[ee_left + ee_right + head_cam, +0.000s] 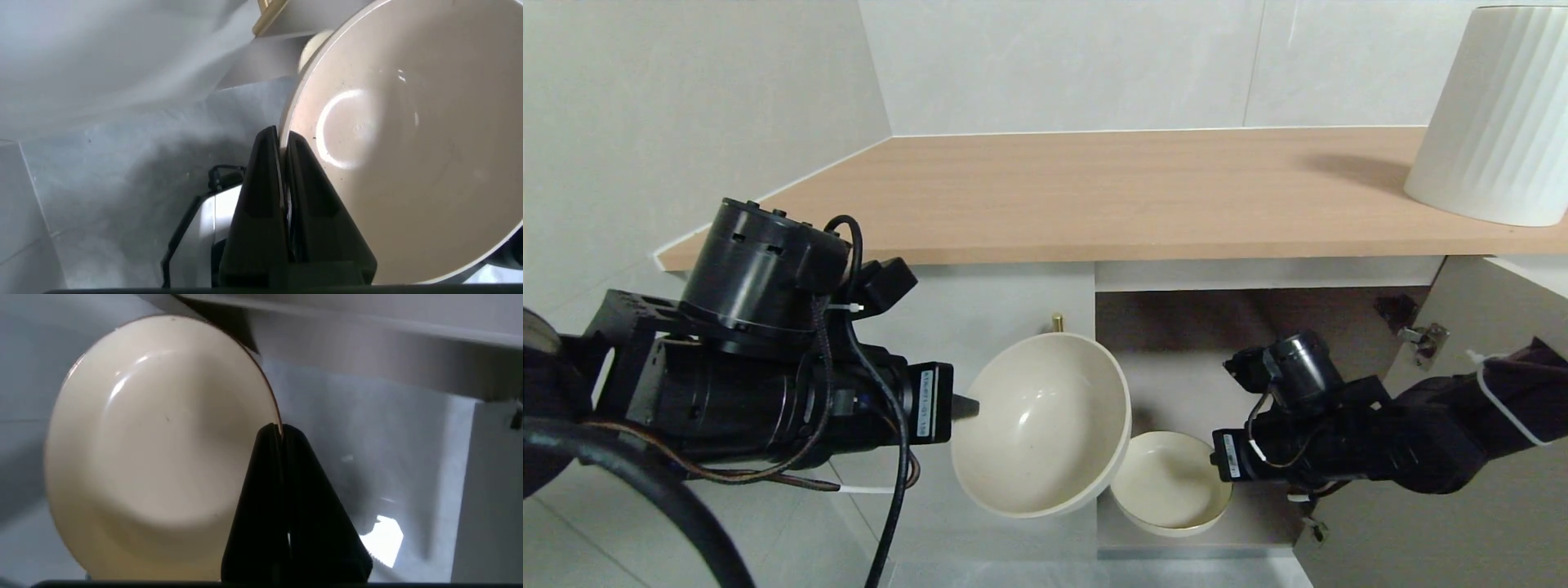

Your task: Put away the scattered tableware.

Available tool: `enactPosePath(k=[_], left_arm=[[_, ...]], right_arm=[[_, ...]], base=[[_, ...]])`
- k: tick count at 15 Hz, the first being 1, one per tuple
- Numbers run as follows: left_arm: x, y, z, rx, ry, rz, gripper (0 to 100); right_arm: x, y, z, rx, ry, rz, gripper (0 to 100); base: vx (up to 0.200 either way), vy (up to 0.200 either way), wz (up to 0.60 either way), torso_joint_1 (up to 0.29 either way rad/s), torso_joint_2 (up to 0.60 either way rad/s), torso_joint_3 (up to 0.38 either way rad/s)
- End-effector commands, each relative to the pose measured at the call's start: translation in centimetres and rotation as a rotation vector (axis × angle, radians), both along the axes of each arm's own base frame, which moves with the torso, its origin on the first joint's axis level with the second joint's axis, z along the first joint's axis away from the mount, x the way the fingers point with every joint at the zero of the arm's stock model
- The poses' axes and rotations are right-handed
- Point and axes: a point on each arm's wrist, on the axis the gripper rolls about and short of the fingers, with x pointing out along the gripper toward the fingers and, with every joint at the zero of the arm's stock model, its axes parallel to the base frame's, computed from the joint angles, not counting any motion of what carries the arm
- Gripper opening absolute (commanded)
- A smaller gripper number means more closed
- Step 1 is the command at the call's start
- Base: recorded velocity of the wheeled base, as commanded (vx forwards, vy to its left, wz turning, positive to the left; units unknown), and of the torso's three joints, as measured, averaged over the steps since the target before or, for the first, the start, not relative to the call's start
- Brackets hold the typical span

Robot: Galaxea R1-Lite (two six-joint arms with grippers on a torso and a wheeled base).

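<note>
Head view: we see two cream-coloured bowls held in the air below the front edge of the wooden tabletop [1094, 196], before a grey cabinet [1013, 302]. The left hand [968, 406] is closed on the rim of the large bowl [1045, 425]. This bowl is tilted on its side, its hollow turned toward the camera, and it extends from the hand toward the robot's right. The right hand [1218, 467] is closed on the rim of the small bowl [1172, 482], which extends from this hand toward the robot's left. So the two bowls lie between the two hands. The large one overlaps the edge of the small one in the picture; we cannot tell if they touch.

The small bowl is low in the open compartment [1241, 310] of the cabinet. We cannot tell whether it rests on the compartment floor. The large bowl is before the closed door, just under a small gold knob [1058, 321]. The open door [1462, 506] stands at the right side.

In the left wrist view, the two black fingers [265, 188] pinch the thin rim, one on each side, with only the wall of the bowl between them. In the right wrist view, the fingers [263, 482] pinch the rim of the small bowl the same way.

A white ribbed container [1494, 114] stands upright on the tabletop toward its right end, well apart from both bowls.
</note>
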Motion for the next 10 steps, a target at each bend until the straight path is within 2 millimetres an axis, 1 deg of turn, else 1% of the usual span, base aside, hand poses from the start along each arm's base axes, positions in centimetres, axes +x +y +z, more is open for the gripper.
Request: enactPosePath(k=[1,2,5,6,7,8,10], left_arm=[[-0.1,0.0,0.2,-0.004,-0.005,0.0,0],[0.0,0.0,0.1,-0.002,-0.002,0.0,0],[0.0,0.0,0.0,-0.001,0.0,0.0,0],[0.0,0.0,0.1,-0.001,-0.001,0.0,0],[0.0,0.0,0.1,-0.002,-0.002,0.0,0],[0.0,0.0,0.0,-0.001,0.0,0.0,0],[0.1,-0.1,-0.1,0.003,0.005,0.0,0]], right_arm=[[1.2,-0.1,-2.6,-0.054,0.026,-0.051,0],[1.9,-0.4,-2.9,-0.053,-0.001,-0.088,0],[3.5,-0.5,-3.7,-0.001,-0.048,-0.194,0],[4.6,-0.9,-4.5,-0.014,-0.09,-0.267,0],[5.0,-0.9,-4.6,-0.017,-0.108,-0.283,0],[5.8,-1.3,-5.4,-0.032,-0.136,-0.327,0],[7.0,-1.7,-6.0,-0.032,-0.168,-0.387,0]], base=[[0.0,0.0,0.0,0.0,0.0,0.0],[0.0,0.0,0.0,0.0,0.0,0.0],[0.0,0.0,0.0,0.0,0.0,0.0],[0.0,0.0,0.0,0.0,0.0,0.0],[0.0,0.0,0.0,0.0,0.0,0.0],[0.0,0.0,0.0,0.0,0.0,0.0],[0.0,0.0,0.0,0.0,0.0,0.0]])
